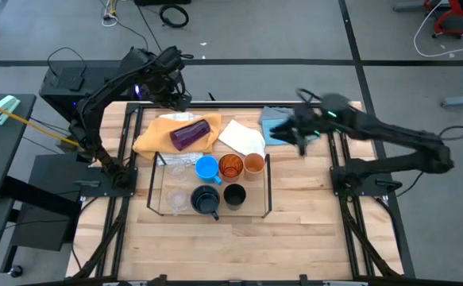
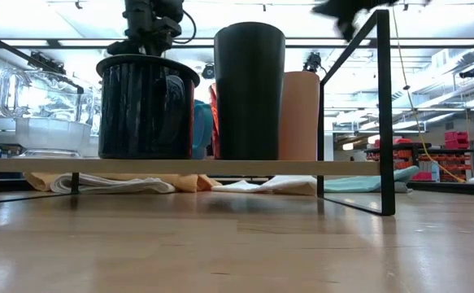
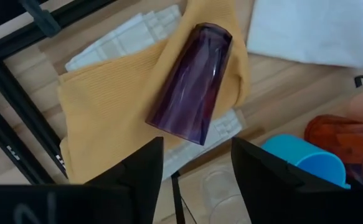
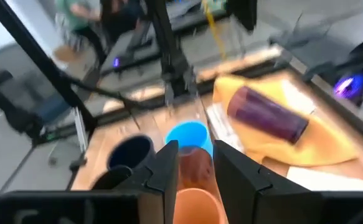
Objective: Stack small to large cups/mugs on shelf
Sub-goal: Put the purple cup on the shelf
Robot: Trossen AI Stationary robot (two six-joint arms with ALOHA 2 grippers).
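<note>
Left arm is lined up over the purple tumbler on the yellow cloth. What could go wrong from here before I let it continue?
1. The purple tumbler lies on its side on the rumpled yellow cloth; it may roll, or the open left end effector may pinch cloth with it.
2. The shelf is already crowded: the light-blue mug, amber tumbler and small orange cup stand close together, so placing could knock one.
3. The right end effector is near those cups and could get in the way.

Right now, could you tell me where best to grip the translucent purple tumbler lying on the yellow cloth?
Probably across the mid-body of the purple tumbler, coming from above: it lies on its side on the yellow cloth, so both curved flanks are exposed to the open left gripper.
</note>
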